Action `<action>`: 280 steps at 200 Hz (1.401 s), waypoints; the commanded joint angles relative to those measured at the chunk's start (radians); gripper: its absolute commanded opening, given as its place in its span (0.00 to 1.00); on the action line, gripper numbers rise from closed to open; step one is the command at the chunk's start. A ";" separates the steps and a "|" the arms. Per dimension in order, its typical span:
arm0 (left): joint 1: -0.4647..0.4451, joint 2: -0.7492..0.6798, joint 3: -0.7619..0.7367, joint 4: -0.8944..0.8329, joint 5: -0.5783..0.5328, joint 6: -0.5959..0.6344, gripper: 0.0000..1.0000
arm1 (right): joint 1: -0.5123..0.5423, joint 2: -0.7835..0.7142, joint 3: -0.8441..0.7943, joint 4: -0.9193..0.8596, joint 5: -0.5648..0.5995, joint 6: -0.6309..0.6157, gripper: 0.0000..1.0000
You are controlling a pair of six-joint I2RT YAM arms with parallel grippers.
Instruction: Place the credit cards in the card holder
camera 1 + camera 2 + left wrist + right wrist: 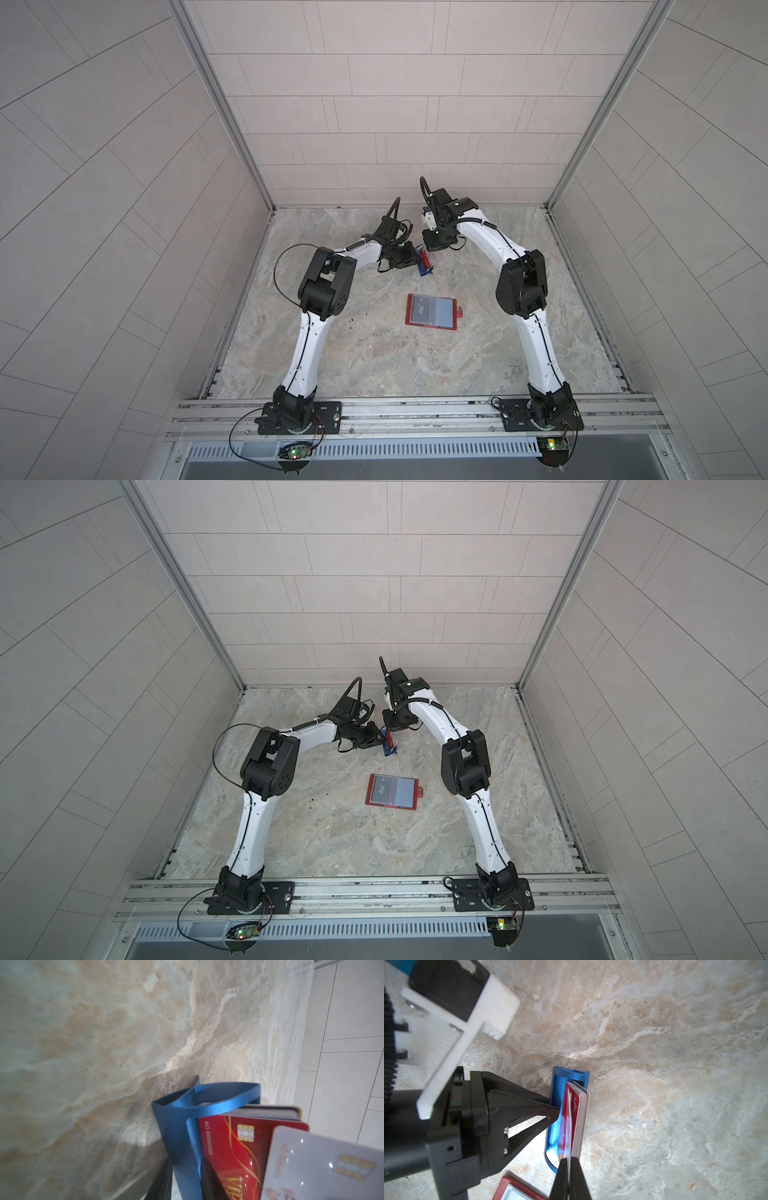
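Observation:
A small blue stand (174, 1126) (556, 1088) holds a stack of credit cards upright, a red one (232, 1147) at the front. My left gripper (185, 1167) (409, 259) is shut on the stand's wall, one finger inside and one outside. My right gripper (569, 1160) (432, 249) is shut on the edge of a pale card (322, 1167) (569, 1126) standing proud of the stack. In both top views the red card holder (453, 313) (415, 796) lies open nearer the front, with a greyish sleeve (420, 309) and a pale blue sleeve inside.
The marble tabletop (374, 357) is walled in on three sides by tiled panels. A metal rail (415, 411) with both arm bases runs along the front. One corner of the card holder (508, 1186) shows close beside the stand in the right wrist view.

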 commanded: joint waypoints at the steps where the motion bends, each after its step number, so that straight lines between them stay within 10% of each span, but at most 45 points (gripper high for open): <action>1: 0.001 0.030 -0.050 -0.093 -0.038 0.005 0.27 | -0.009 -0.064 -0.018 -0.038 -0.009 -0.016 0.00; 146: 0.002 -0.233 -0.134 -0.076 0.070 0.075 0.52 | -0.149 -0.665 -0.834 0.344 -0.363 0.088 0.00; 280: -0.075 -0.680 -0.811 0.135 -0.071 0.077 0.52 | -0.075 -0.872 -1.513 0.916 -0.483 0.417 0.00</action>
